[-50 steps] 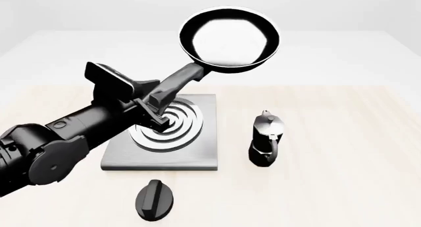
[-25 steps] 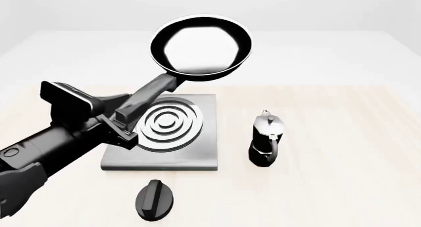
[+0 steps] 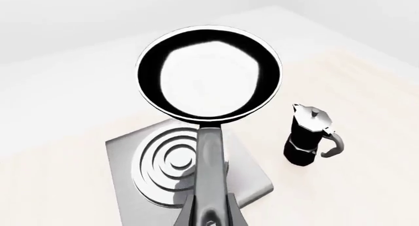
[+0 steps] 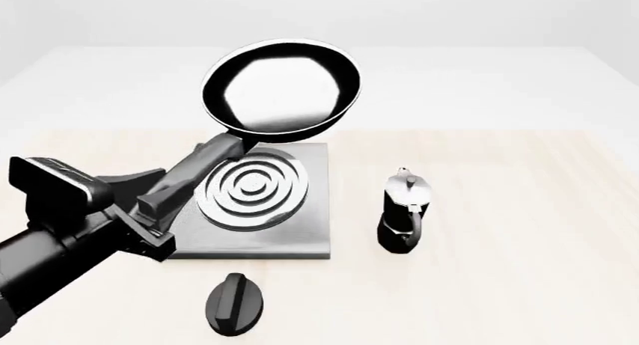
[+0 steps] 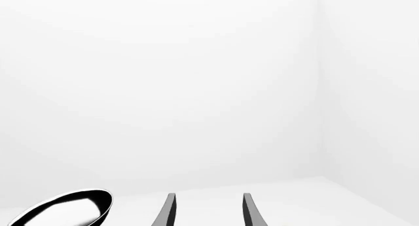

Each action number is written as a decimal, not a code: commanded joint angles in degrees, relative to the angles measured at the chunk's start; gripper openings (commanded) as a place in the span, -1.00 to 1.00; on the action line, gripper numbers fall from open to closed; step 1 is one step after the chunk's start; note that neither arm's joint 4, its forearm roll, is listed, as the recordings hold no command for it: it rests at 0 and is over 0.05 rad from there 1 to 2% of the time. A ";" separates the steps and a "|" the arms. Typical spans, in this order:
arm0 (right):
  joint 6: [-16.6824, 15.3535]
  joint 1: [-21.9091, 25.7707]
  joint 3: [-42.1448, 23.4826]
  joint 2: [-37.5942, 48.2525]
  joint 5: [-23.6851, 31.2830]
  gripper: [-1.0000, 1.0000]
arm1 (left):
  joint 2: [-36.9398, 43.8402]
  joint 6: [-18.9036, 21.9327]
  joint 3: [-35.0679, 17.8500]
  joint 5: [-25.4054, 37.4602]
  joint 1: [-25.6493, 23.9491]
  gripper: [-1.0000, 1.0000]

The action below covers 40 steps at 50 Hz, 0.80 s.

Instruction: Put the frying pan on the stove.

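The left gripper (image 4: pixel 150 214), at the lower left of the front view, is clamped on the handle of the frying pan (image 4: pixel 280 88), holding it in the air; the bowl sits upper centre of the frame, above the far edge of the stove (image 4: pixel 299 236). The pick-up looks done. What remains, as I judge it, is bringing the bowl over the burner rings, lowering it and letting go. The right gripper (image 5: pixel 206 211) shows only in its wrist view, fingers spread and holding nothing. A moka pot (image 4: pixel 403 209) stands right of the stove.
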 commanded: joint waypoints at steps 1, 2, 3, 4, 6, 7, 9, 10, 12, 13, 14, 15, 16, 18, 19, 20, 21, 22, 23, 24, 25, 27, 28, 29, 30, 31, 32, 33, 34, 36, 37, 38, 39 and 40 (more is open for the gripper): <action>0.07 -0.15 -0.43 0.00 0.28 1.00 | -7.23 -0.27 0.53 4.80 1.19 -1.00; 0.07 -0.15 -0.44 0.00 0.28 1.00 | -7.23 -0.27 0.53 4.80 1.19 -1.00; 0.11 -0.21 -0.42 0.00 0.28 1.00 | -7.98 -0.44 0.72 5.38 1.06 -1.00; 0.13 -0.27 -0.35 0.00 0.24 1.00 | -9.08 -0.76 1.04 6.27 1.17 -1.00; 0.13 -0.27 -0.33 0.00 0.24 1.00 | -9.92 -1.49 1.30 6.98 0.50 -1.00; 0.11 -0.26 -0.39 0.00 0.32 1.00 | -11.21 -2.04 1.86 7.68 0.49 -1.00; 0.08 -0.20 -0.42 0.00 0.35 1.00 | -11.34 -2.00 2.07 7.74 0.84 -1.00; 0.05 -0.14 -0.43 0.00 0.38 1.00 | -11.64 -2.00 2.24 7.86 1.13 -1.00; -0.01 -0.02 -0.28 0.00 0.29 1.00 | -12.86 -2.68 2.72 8.75 1.21 -1.00; -0.04 0.03 -0.19 0.00 0.23 1.00 | -13.11 -2.64 2.91 9.00 1.33 -1.00; -0.01 0.01 -0.04 0.00 0.12 1.00 | -13.55 -2.79 2.94 9.39 1.30 -1.00; -0.04 0.03 0.18 0.00 -0.05 1.00 | -13.97 -3.13 2.86 9.88 1.04 -1.00; -0.10 0.07 0.31 0.00 -0.14 1.00 | -14.21 -3.07 2.84 10.19 1.13 -1.00; -0.15 0.14 0.64 0.00 -0.38 1.00 | -14.64 -3.16 2.79 10.73 1.24 -1.00; -0.15 0.14 0.64 0.00 -0.39 1.00 | -14.65 -3.16 2.79 10.74 1.24 -1.00; -0.20 0.23 0.90 0.00 -0.55 1.00 | -15.26 -3.31 2.67 11.50 1.30 -1.00; -0.20 0.23 0.91 0.00 -0.56 1.00 | -15.27 -3.31 2.67 11.52 1.30 -1.00; -0.26 0.23 0.93 0.00 -0.58 1.00 | -15.51 -3.32 2.61 11.78 1.44 -1.00; -0.25 0.24 0.92 0.00 -0.55 1.00 | -15.64 -3.33 2.64 11.90 1.56 -1.00; -0.29 0.24 0.79 0.00 -0.46 1.00 | -15.79 -3.35 2.76 12.03 1.64 -1.00; -0.31 0.26 0.58 0.00 -0.29 1.00 | -15.92 -3.46 2.90 12.11 1.64 -1.00; -0.25 0.09 0.75 0.00 -0.45 1.00 | -16.05 -3.53 3.13 12.19 1.97 -1.00; -0.17 -0.05 0.94 0.00 -0.63 1.00 | -16.02 -3.53 3.23 12.19 2.12 -1.00; -0.20 -0.06 0.88 0.00 -0.58 1.00 | -16.04 -3.57 3.53 12.32 2.29 -1.00; -0.27 -0.01 0.63 0.00 -0.41 1.00 | -16.11 -3.53 3.64 12.43 2.29 -1.00; -0.27 -0.01 0.63 0.00 -0.40 1.00 | -16.11 -3.53 3.64 12.43 2.29 -1.00; -0.23 -0.02 0.27 0.00 -0.14 1.00 | -16.41 -3.85 3.82 12.67 2.16 -1.00; -0.21 -0.08 0.31 0.00 -0.19 1.00 | -16.35 -3.81 3.89 12.72 2.26 -1.00; -0.20 -0.13 0.45 0.00 -0.30 1.00 | -16.21 -3.67 3.98 12.80 2.42 -1.00; -0.17 -0.19 0.61 0.00 -0.46 1.00 | -16.43 -3.87 3.97 13.30 2.35 -1.00; -0.17 -0.19 0.61 0.00 -0.46 1.00 | -16.43 -3.87 3.97 13.31 2.35 -1.00; -0.17 -0.19 0.61 0.00 -0.46 1.00 | -16.43 -3.87 3.97 13.31 2.35 -1.00; -0.15 -0.17 0.63 0.00 -0.45 1.00 | -16.59 -3.73 3.67 13.91 2.82 -1.00; -0.15 -0.17 0.63 0.00 -0.45 1.00 | -16.59 -3.73 3.67 13.91 2.82 -1.00</action>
